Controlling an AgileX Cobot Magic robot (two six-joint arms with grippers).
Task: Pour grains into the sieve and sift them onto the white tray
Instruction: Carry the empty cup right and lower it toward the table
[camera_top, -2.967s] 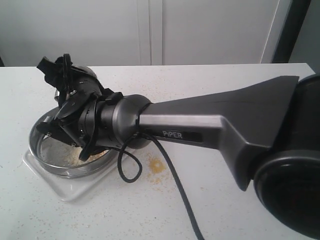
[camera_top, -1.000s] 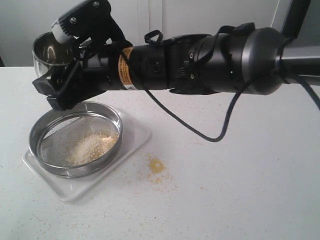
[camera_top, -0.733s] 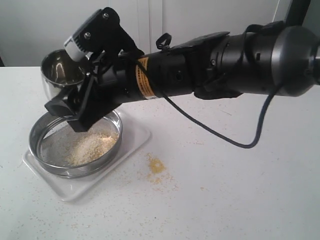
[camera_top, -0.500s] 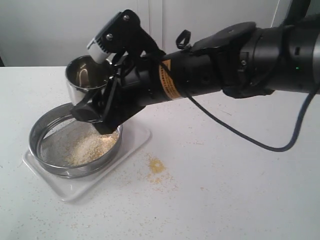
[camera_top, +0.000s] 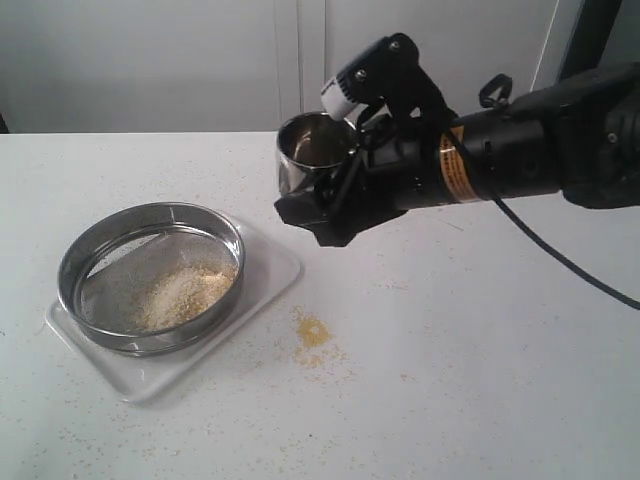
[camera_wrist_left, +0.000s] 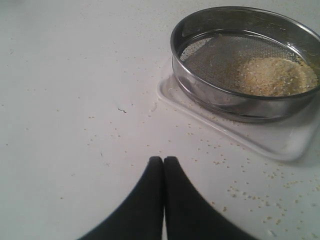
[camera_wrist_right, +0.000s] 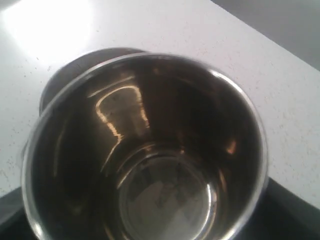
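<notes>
The sieve (camera_top: 228, 240) sits on the white tray (camera_top: 272, 268) at the left, with a heap of grains (camera_top: 180, 297) on its mesh. To the right of the sieve and above the table, my right gripper (camera_top: 318, 203) is shut on a small steel cup (camera_top: 312, 150), held mouth up. The right wrist view looks into the cup (camera_wrist_right: 165, 200), which is empty. My left gripper (camera_wrist_left: 163, 161) is shut with nothing in it, low over the table. Ahead of it are the sieve (camera_wrist_left: 200, 87), the grains (camera_wrist_left: 272, 76) and the tray (camera_wrist_left: 280, 145). The left arm is out of the exterior view.
A small patch of spilled grains (camera_top: 313, 330) lies on the white table just right of the tray. Loose granules (camera_wrist_left: 240, 192) are scattered around the tray. A white wall with cabinet doors (camera_top: 300, 60) stands behind the table.
The right arm has carried the cup from over the sieve to the right, clear of it. The sieve and its heap of grains now show in full.
</notes>
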